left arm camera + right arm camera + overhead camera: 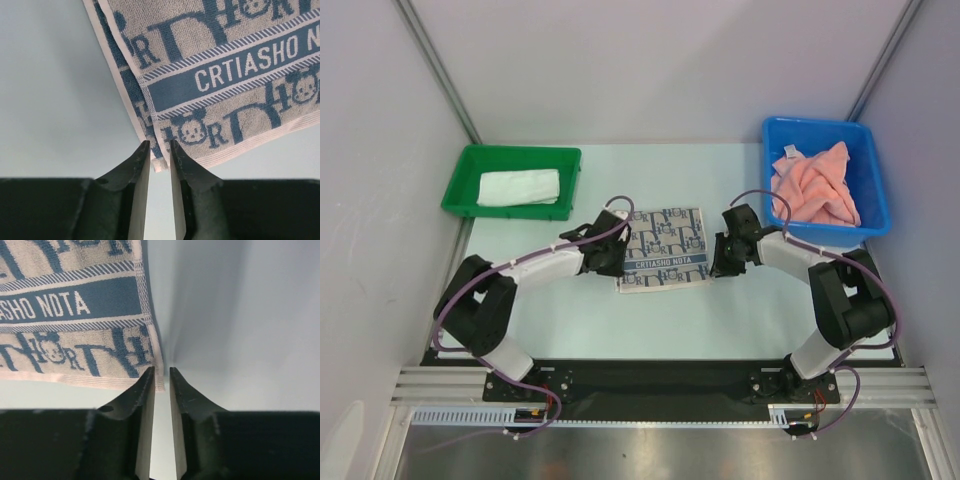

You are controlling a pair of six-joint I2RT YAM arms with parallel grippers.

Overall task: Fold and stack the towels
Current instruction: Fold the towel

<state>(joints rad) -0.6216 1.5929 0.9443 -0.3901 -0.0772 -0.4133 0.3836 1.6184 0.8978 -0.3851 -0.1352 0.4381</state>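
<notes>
Blue-patterned towel (663, 250) lies flat on the table (570, 320). My left gripper (159, 150) is slightly open at one near corner; my right gripper (161, 372) sits at the other, hold unclear. I'd lift both evenly.

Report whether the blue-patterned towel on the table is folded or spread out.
Folded at least once: the blue-patterned towel lies flat, and the left wrist view shows a second layer peeking out beneath its edge.

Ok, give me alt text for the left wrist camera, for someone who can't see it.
The left tool, its two dark fingers almost together, is at the near corner of a blue-grey patterned towel lettered CRTIASHO, lying on a pale table.
</notes>
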